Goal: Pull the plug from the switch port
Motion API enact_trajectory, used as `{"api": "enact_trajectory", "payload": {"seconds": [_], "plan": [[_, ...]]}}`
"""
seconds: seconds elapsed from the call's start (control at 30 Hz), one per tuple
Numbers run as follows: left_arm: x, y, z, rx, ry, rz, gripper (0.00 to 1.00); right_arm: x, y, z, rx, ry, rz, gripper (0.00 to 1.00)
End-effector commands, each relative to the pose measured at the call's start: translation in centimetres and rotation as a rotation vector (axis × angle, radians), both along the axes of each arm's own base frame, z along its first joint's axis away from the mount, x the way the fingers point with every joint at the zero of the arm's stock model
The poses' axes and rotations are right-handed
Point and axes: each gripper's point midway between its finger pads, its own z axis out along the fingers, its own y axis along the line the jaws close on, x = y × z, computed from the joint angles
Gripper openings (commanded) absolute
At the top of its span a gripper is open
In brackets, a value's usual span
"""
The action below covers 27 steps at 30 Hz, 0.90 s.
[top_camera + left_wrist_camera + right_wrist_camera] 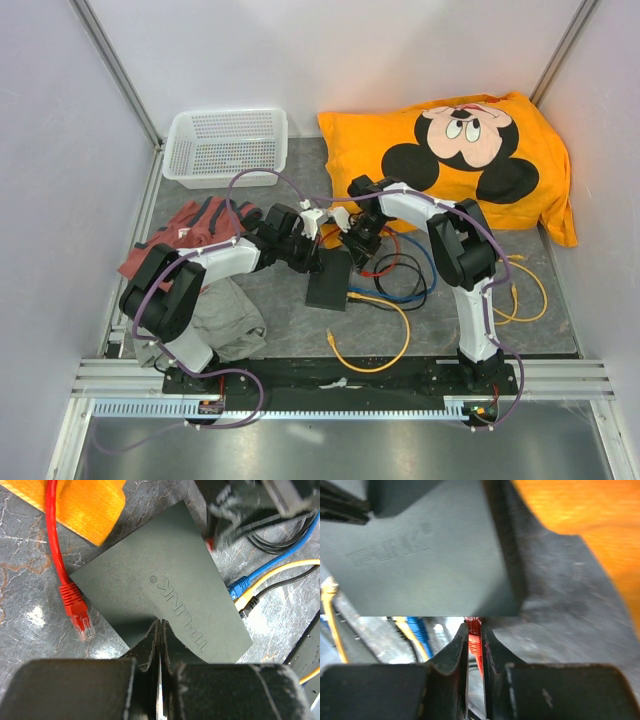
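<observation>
The right gripper pinches the red plug at one end of the switch, which lies between both arms under the closed, empty left gripper; next, I think, it needs a straight pull outward.

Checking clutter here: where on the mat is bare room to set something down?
Bare mat lies between the switch and the black rail, bordered by the grey cloth and the yellow cable loop. A narrow strip runs between the white basket and the Mickey Mouse pillow. Right of the switch, tangled cables crowd it.
</observation>
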Motion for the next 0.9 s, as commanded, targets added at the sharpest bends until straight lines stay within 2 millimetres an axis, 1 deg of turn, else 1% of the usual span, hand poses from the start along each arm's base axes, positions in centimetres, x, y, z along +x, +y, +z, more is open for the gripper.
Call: {"api": "enact_trajectory", "payload": {"seconds": [0.0,0.03,0.07,0.1,0.13,0.17,0.2,0.23,0.3,0.33,0.37,0.4,0.43,0.47,0.5,0.57,0.6,0.67,0.73,0.77,0.8,0.83,0.87], "plan": [[-0.2,1.2,-1.5,0.068,-0.001,0.018,0.01,6.5,-3.6,-1.8,-0.187,-0.306,0.055,0.00],[-0.2,1.2,-1.4,0.068,-0.004,0.017,0.02,6.2,-3.7,-1.4,-0.186,-0.304,0.060,0.00],[-0.2,1.2,-1.4,0.067,-0.006,0.015,0.01,6.1,-3.6,-0.3,-0.168,-0.324,0.057,0.00],[-0.2,1.2,-1.4,0.069,-0.007,0.017,0.01,5.2,-4.0,-0.4,-0.169,-0.308,0.059,0.00],[-0.2,1.2,-1.4,0.069,-0.006,0.018,0.01,4.8,-4.0,-0.1,-0.161,-0.307,0.059,0.00],[-0.2,1.2,-1.4,0.069,-0.006,0.017,0.01,4.5,-3.9,1.0,-0.137,-0.319,0.055,0.00],[-0.2,1.2,-1.4,0.069,-0.008,0.019,0.01,3.8,-4.1,1.0,-0.135,-0.308,0.049,0.00],[-0.2,1.2,-1.4,0.070,-0.005,0.019,0.02,3.7,-4.1,2.3,-0.118,-0.330,0.043,0.00],[-0.2,1.3,-1.4,0.072,-0.006,0.021,0.02,3.6,-3.9,3.8,-0.091,-0.357,0.033,0.00],[-0.2,1.3,-1.4,0.071,-0.005,0.021,0.01,3.8,-3.6,5.7,-0.063,-0.396,0.026,0.00],[-0.2,1.3,-1.5,0.074,-0.002,0.022,0.01,4.0,-2.9,7.3,-0.014,-0.419,0.025,0.00],[-0.2,1.3,-1.5,0.075,-0.002,0.022,0.02,4.0,-2.6,8.7,0.013,-0.436,0.027,0.00],[-0.2,1.3,-1.6,0.075,0.000,0.022,0.01,4.1,-2.0,10.8,0.056,-0.472,0.023,0.00],[-0.1,1.2,-1.7,0.077,0.004,0.023,0.01,4.6,-1.3,13.0,0.104,-0.509,0.025,0.00],[0.0,1.1,-1.6,0.076,0.005,0.020,0.02,4.2,-0.8,14.1,0.137,-0.500,0.034,0.00],[0.0,1.0,-1.7,0.076,0.009,0.016,0.02,4.4,-0.1,17.3,0.196,-0.551,0.042,0.00],[0.2,1.0,-1.8,0.080,0.010,0.017,0.01,4.1,0.1,18.3,0.218,-0.559,0.049,0.00],[0.3,0.9,-1.8,0.077,0.012,0.016,0.02,4.3,0.2,21.1,0.255,-0.624,0.052,0.00],[0.3,0.8,-1.8,0.073,0.014,0.014,0.02,4.0,0.0,21.8,0.260,-0.637,0.055,0.00],[0.2,0.7,-1.8,0.073,0.016,0.013,0.02,3.6,-0.4,21.0,0.242,-0.617,0.072,0.00],[0.2,0.7,-1.8,0.071,0.016,0.014,0.02,2.8,-0.9,19.6,0.210,-0.572,0.080,0.08],[0.2,0.7,-1.9,0.073,0.019,0.012,0.02,2.7,-1.6,17.7,0.157,-0.534,0.082,0.13],[0.2,0.6,-1.8,0.071,0.015,0.012,0.02,1.7,-2.4,15.2,0.109,-0.468,0.088,0.26]]}}
